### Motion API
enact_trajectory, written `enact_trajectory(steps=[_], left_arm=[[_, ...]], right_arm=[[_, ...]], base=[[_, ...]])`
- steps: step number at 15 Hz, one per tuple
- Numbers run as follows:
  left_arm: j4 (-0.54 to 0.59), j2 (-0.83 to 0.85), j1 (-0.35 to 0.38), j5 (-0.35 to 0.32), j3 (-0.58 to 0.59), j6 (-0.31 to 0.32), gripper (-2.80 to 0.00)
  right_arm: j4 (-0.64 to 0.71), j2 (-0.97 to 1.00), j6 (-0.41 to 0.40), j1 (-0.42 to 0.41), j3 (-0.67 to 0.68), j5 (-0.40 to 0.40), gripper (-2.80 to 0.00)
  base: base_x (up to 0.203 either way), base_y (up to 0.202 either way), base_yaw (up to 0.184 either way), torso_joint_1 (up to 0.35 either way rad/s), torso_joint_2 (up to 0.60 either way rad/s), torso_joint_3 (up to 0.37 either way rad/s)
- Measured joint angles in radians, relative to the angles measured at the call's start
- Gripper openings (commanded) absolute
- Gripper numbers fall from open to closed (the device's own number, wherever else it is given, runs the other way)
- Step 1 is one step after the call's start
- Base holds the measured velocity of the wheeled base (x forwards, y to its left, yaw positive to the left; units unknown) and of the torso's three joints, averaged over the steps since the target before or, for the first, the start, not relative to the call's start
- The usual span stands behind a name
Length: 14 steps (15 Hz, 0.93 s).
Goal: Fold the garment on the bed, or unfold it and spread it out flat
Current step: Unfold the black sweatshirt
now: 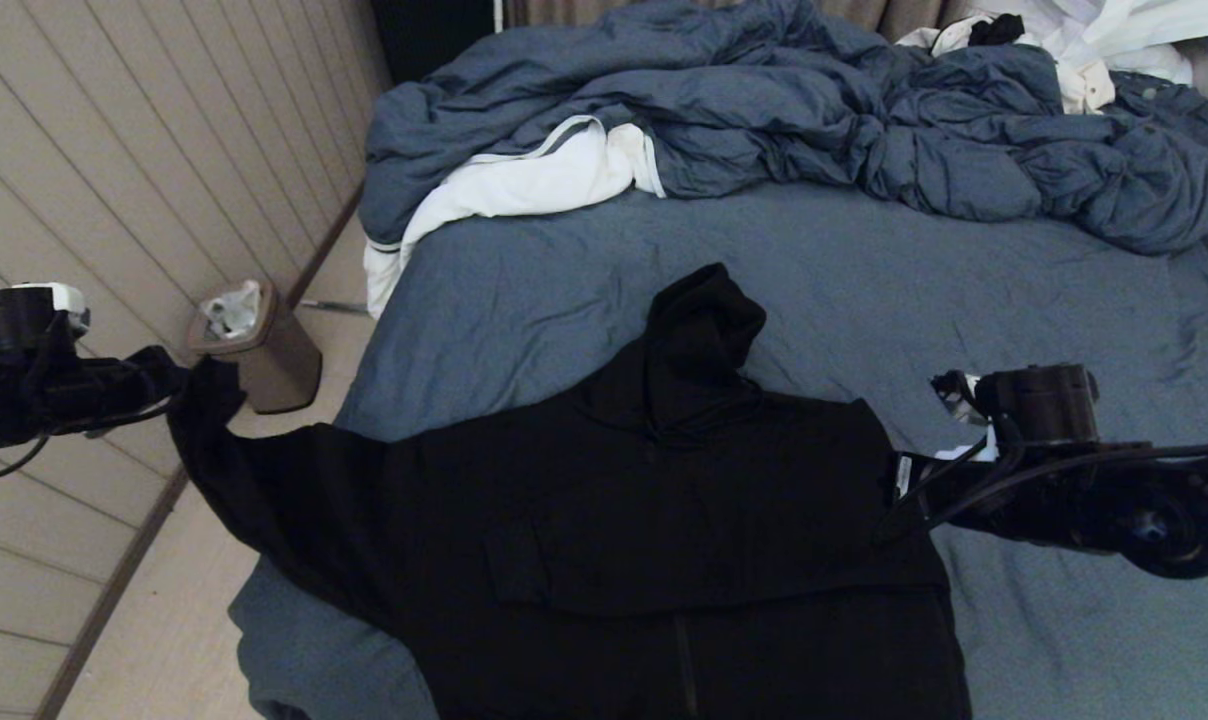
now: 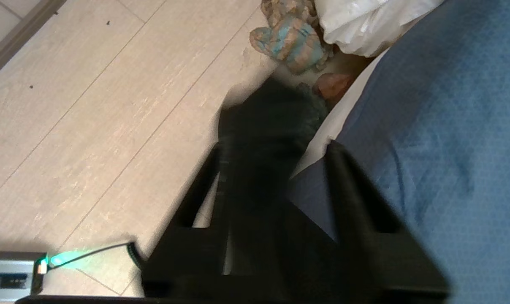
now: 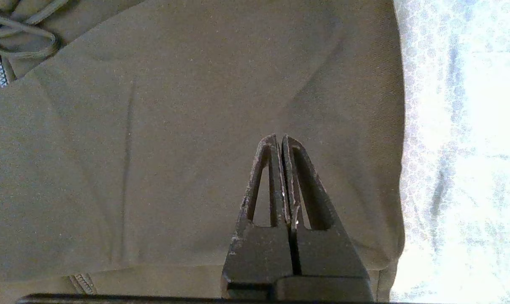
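the left fingers (image 2: 276,169) stand apart around the hoodie (image 1: 644,520) sleeve off the bed (image 1: 864,290) edge; the right fingers (image 3: 280,145) are pressed together, empty, over its body.

No words, brand names, numbers or signs can be read in any of the views. A small pale label on the right arm (image 1: 902,476), seen from the head camera, is too small to make out.

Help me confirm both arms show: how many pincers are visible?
2. The left pincer is past the bed's left edge at the garment's sleeve; the right pincer is over the garment's right side.
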Motion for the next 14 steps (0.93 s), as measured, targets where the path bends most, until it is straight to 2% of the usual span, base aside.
enact_trajectory(steps=[6,8,11,12,14], left_arm=[[0.005,-0.032,0.038,-0.022,0.01,-0.003,0.0],[0.007,-0.056,0.04,-0.038,0.055,-0.002,0.0],[-0.02,-0.067,-0.03,-0.086,0.152,-0.007,0.0],[-0.038,-0.063,-0.058,-0.086,0.173,-0.012,-2.8],[-0.047,-0.068,-0.097,-0.084,0.194,-0.029,-2.8]], right_arm=[[-0.017,0.002,-0.001,0.0,0.006,0.0,-2.8],[-0.018,0.001,-0.001,0.0,0.009,0.0,-2.8],[-0.019,-0.002,-0.001,0.001,0.009,-0.001,-2.8],[-0.019,-0.003,-0.001,0.001,0.01,-0.001,-2.8],[-0.019,-0.004,-0.001,0.001,0.01,-0.001,-2.8]], base=[[0.0,0.0,0.0,0.0,0.0,0.0],[0.0,0.0,0.0,0.0,0.0,0.0],[0.0,0.0,0.0,0.0,0.0,0.0],[0.0,0.0,0.0,0.0,0.0,0.0],[0.0,0.0,0.0,0.0,0.0,0.0]])
